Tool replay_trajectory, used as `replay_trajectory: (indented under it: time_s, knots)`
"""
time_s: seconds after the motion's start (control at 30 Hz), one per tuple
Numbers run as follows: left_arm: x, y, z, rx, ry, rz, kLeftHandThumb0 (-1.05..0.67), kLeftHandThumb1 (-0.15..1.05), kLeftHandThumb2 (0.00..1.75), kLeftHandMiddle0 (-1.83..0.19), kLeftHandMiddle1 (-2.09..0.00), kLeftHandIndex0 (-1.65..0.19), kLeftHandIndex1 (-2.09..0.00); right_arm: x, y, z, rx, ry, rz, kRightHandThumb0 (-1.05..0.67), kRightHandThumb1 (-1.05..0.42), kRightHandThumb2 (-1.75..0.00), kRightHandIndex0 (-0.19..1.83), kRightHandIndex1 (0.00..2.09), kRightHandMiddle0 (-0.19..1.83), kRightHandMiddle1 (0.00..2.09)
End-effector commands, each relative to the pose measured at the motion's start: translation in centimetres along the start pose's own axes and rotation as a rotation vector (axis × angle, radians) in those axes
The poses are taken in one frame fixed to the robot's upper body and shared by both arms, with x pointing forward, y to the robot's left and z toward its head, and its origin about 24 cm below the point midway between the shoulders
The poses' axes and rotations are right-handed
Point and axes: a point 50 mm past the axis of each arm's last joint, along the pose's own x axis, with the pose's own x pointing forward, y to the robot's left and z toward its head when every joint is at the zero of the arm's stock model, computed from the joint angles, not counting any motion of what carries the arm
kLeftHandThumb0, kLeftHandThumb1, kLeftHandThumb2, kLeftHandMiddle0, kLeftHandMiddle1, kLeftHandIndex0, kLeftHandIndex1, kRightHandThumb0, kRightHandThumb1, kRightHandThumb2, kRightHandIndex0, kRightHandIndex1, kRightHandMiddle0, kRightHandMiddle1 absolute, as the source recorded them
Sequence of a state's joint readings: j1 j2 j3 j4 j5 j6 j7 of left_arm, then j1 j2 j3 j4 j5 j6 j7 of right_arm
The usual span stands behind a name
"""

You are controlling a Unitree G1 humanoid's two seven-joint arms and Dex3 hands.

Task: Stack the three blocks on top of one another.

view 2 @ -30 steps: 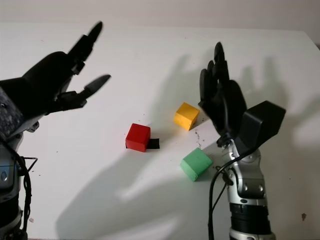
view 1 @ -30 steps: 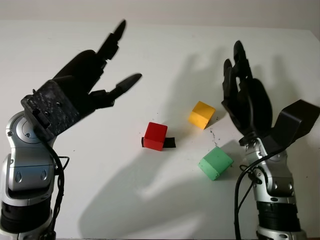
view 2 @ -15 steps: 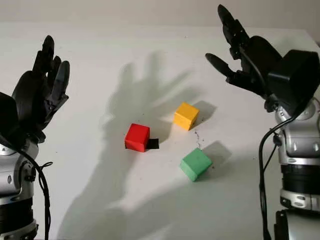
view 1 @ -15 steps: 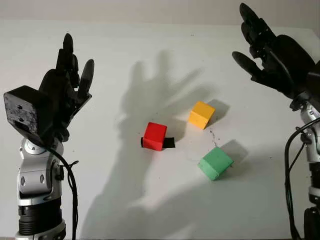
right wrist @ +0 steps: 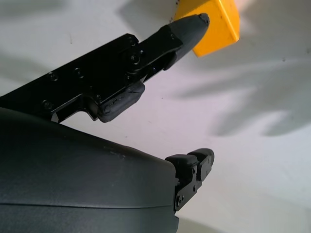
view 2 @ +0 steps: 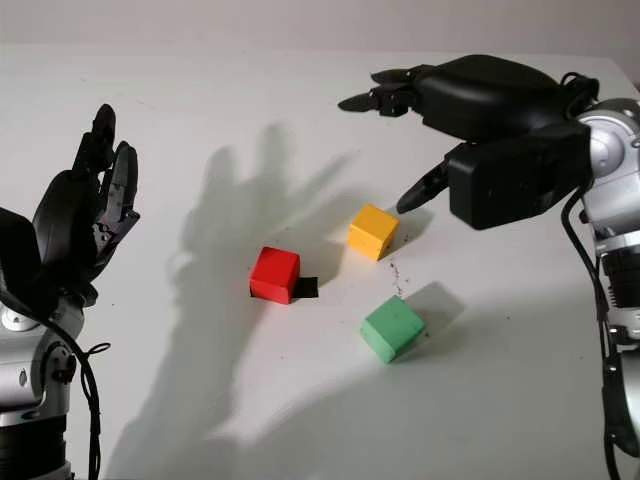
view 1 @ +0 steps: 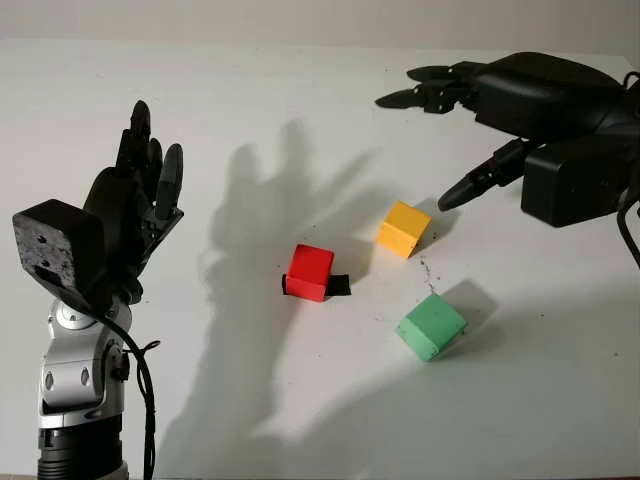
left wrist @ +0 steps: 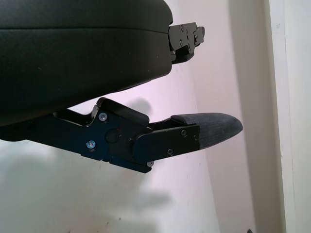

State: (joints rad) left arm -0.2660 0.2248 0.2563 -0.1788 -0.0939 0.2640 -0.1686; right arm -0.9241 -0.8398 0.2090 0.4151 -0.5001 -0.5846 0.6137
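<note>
The red block [view 1: 310, 271], yellow block [view 1: 403, 228] and green block [view 1: 431, 325] are sitting apart, unstacked, mid-table. The right hand [view 1: 500, 110] is hovering empty above the yellow one, seemingly preparing a grasp; the left hand [view 1: 135, 215] is waiting open, well aside.

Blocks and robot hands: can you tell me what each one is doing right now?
red block: on the table, nothing stacked on it, a small black piece beside it.
yellow block: on the table, apart from the others.
green block: on the table, on its own, nearest the robot.
left hand: open, raised at the left, holding nothing.
right hand: open, in the air above the yellow block, holding nothing.
</note>
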Motion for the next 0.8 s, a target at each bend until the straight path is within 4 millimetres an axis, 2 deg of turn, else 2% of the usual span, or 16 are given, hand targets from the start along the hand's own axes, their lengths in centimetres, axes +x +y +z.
replay_trajectory:
  time_s: [0.0, 0.27, 0.57, 0.77]
  knots:
    - [-0.2, -0.5, -0.4, -0.014, -0.002, -0.012, -0.69, 1.05, 0.61, 0.10, -0.07, 0.12, -0.05, -0.1, -0.3, 0.1, -0.083, -0.012, 0.021, -0.67, -0.74, -0.04, 0.15, 0.09, 0.38, 0.16]
    - [-0.3, -0.9, 0.0, 0.002, -0.020, -0.015, -0.67, 1.05, 0.64, 0.08, -0.06, 0.10, -0.06, 0.7, 1.6, 0.8, -0.249, -0.085, 0.093, -0.62, -0.74, -0.05, 0.16, 0.07, 0.39, 0.12]
    - [-0.2, -1.1, 0.1, 0.012, -0.020, -0.020, -0.67, 1.05, 0.64, 0.08, -0.05, 0.09, -0.06, 1.2, 3.2, 0.9, -0.271, -0.132, 0.117, -0.60, -0.80, -0.07, 0.12, 0.05, 0.40, 0.08]
    - [-0.1, -1.1, 0.1, 0.038, -0.019, -0.015, -0.67, 1.05, 0.64, 0.08, -0.05, 0.10, -0.06, 1.5, 4.3, 0.6, -0.213, -0.142, 0.072, -0.57, -0.80, -0.06, 0.13, 0.06, 0.44, 0.10]
